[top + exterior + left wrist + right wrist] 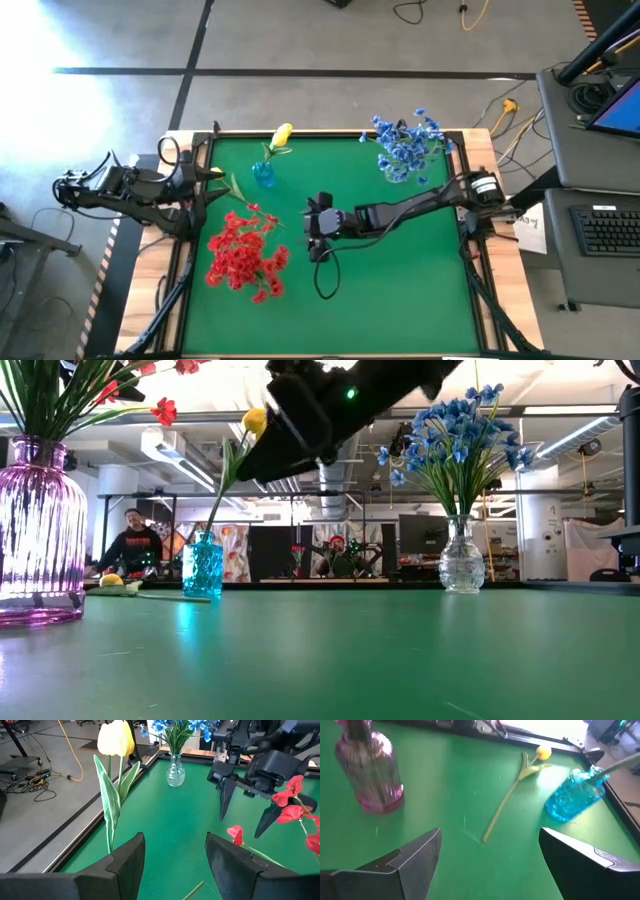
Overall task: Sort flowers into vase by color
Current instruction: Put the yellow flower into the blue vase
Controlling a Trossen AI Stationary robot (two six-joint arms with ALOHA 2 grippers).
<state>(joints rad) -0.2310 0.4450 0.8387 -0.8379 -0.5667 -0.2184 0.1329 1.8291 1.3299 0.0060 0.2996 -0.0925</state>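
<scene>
My right jaws (318, 237) hang mid-desk, spread wide w/ nothing between them, aimed toward the one stem still lying loose: a yellow tulip (516, 790) flat on the green desk (400, 290) near the far-left corner, bloom toward the edge, stem end pointing back to me. The rest looks sorted: red flowers (245, 255) in the pink vase (370, 772), blue flowers (408, 145) in the clear vase (461, 560) far right, and one yellow tulip (116, 740) already upright in the small blue vase (572, 795). So by my guess the step in hand is fetching that last yellow one. My left jaws (172, 857) are also apart and empty, waiting at the left edge beside the blue vase. To do this well I'd come down over the mid-stem, not the bloom, w/ jaws set across the stem so it can't roll out, and close gently since the stem is thin and flat on the cloth. I'd approach from the open side; the blue vase stands just beside the tulip and looks light enough to tip if nudged. Then lift, swing the stem end down and thread it into the narrow neck w/o knocking the tulip already in there.
</scene>
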